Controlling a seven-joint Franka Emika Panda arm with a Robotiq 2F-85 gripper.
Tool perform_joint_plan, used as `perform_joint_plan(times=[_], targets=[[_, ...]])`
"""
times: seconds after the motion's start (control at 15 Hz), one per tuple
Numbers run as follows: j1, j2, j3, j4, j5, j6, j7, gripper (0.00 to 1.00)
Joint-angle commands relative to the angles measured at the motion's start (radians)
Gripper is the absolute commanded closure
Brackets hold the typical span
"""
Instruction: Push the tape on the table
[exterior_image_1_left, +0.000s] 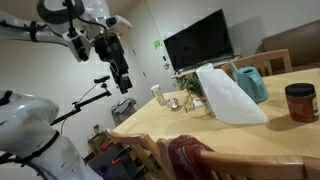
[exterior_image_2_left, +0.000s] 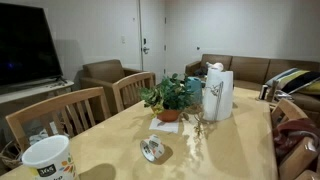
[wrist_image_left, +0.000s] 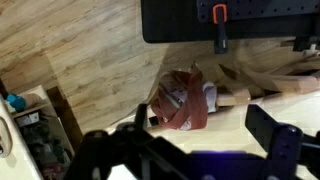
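Wooden table bears the tape untouched, while the gripper, jaws apart, hangs high off a table corner, so approach comes first.

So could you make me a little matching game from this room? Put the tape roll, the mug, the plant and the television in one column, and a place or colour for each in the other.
Things:
1. tape roll
2. mug
3. plant
4. television

Descriptions:
A. green leaves, standing in a pot
B. dark screen, off the table
C. white, at the table's near edge
D. lying on the bare wood just in front of the pot

Pairs: 1-D, 2-C, 3-A, 4-B.
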Motion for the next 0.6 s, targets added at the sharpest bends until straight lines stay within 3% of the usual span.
perform_joint_plan(times=[0.0,0.53], targets=[[0.013,-0.001,-0.011,0.002,-0.007,-0.005,0.007,0.00],[0.027,-0.017,-0.005,-0.008,-0.018,0.011,-0.017,0.00]])
